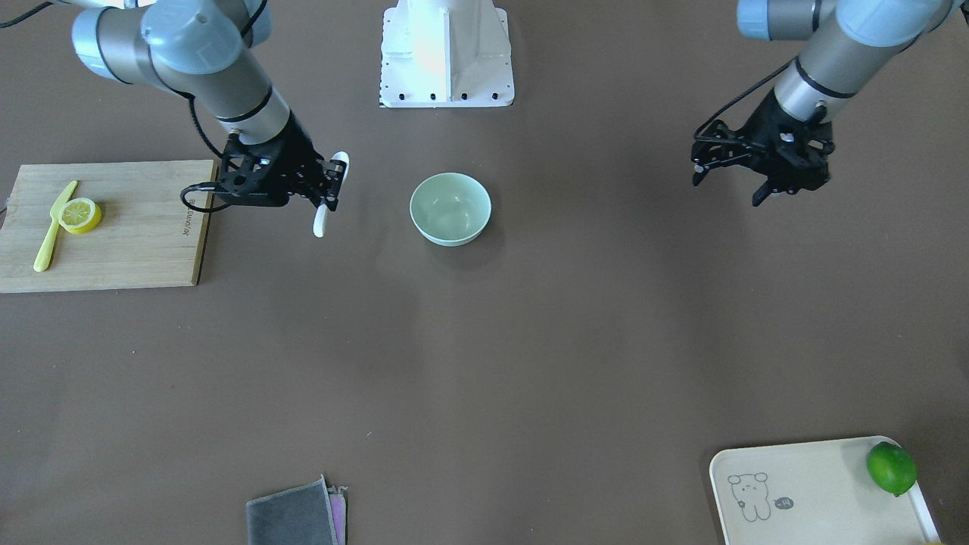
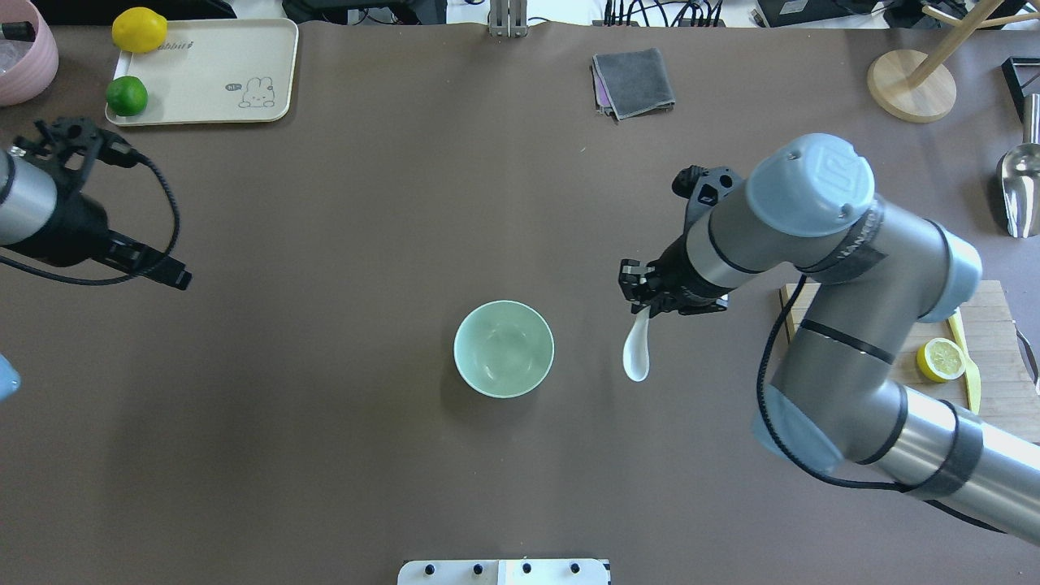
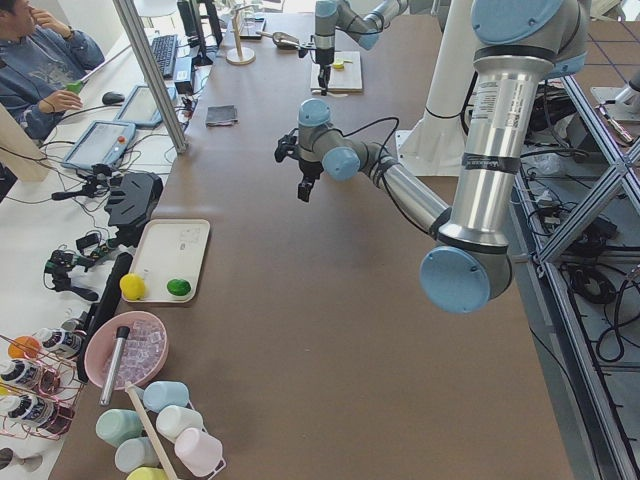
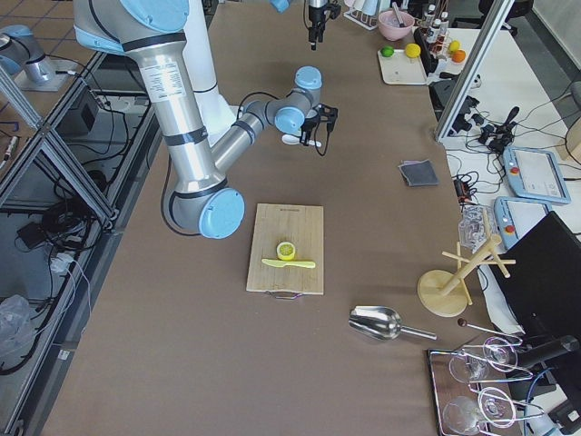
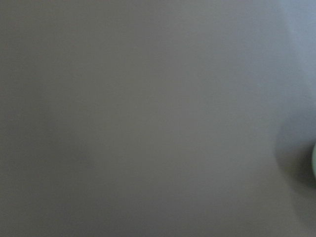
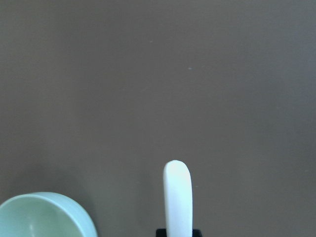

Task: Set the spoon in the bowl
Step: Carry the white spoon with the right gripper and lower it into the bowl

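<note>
The pale mint-green bowl (image 1: 450,209) stands empty and upright mid-table; it also shows in the overhead view (image 2: 504,348) and at the lower left of the right wrist view (image 6: 44,217). My right gripper (image 1: 329,193) is shut on the white spoon (image 1: 321,221), gripping it near the middle. In the overhead view the spoon (image 2: 636,353) is about one bowl-width to the right of the bowl, scoop end toward the robot. The right wrist view shows the spoon's handle end (image 6: 177,197). My left gripper (image 1: 727,189) is open and empty, far from the bowl.
A wooden cutting board (image 1: 136,250) with a lemon half (image 1: 80,215) and a yellow knife (image 1: 51,231) lies beside the right arm. A cream tray (image 1: 802,469) holds a lime (image 1: 892,468). A grey cloth (image 1: 295,518) lies at the far edge. The robot base (image 1: 447,53) is behind the bowl.
</note>
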`<state>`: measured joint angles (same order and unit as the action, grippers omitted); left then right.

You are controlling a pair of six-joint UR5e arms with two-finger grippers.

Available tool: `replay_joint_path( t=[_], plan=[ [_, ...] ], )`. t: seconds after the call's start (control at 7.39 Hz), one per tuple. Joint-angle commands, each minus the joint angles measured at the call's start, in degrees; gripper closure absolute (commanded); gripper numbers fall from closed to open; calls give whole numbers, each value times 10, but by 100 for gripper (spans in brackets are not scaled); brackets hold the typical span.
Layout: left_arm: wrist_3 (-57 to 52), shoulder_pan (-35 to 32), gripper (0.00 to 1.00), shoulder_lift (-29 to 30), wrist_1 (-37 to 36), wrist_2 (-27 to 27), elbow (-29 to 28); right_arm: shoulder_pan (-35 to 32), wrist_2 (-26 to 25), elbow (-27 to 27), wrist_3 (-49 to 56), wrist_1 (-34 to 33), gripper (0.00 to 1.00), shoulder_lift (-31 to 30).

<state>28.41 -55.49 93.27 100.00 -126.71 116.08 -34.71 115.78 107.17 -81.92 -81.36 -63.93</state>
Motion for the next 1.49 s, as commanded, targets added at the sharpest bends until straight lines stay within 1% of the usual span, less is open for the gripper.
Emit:
replay_joint_path(
  t=[0.0,0.14,0.27,0.41,0.54,0.68,0.81,0.95,1.08,1.22,1.35],
  plan=[
    [-128,-95,3,-48,-4,-55,-12,50,-64,-87,-59,1,100,108],
    [-133,-102,3,-49,-3,-64,-17,60,-75,-119,-72,3,100,135],
    [-131,-99,3,-47,-3,-64,-19,73,-86,-133,-75,4,100,148],
    [-132,-101,3,-48,-2,-64,-18,80,-101,-133,-74,5,100,149],
    [-132,-102,3,-46,-2,-64,-19,81,-101,-133,-76,4,82,148],
    [-127,-98,3,-40,-2,-64,-22,81,-101,-132,-78,4,21,145],
    [-127,-99,3,-39,-2,-64,-20,65,-97,-131,-70,4,1,140],
    [-127,-99,3,-40,-2,-64,-22,51,-85,-125,-63,4,0,122],
    [-127,-99,3,-40,-2,-64,-26,37,-65,-100,-45,3,0,100],
    [-133,-102,3,-41,-2,-64,-26,4,-20,-41,-34,-3,0,50],
    [-134,-108,3,-43,-2,-64,-28,-36,19,24,10,-5,0,-22]
  ],
)
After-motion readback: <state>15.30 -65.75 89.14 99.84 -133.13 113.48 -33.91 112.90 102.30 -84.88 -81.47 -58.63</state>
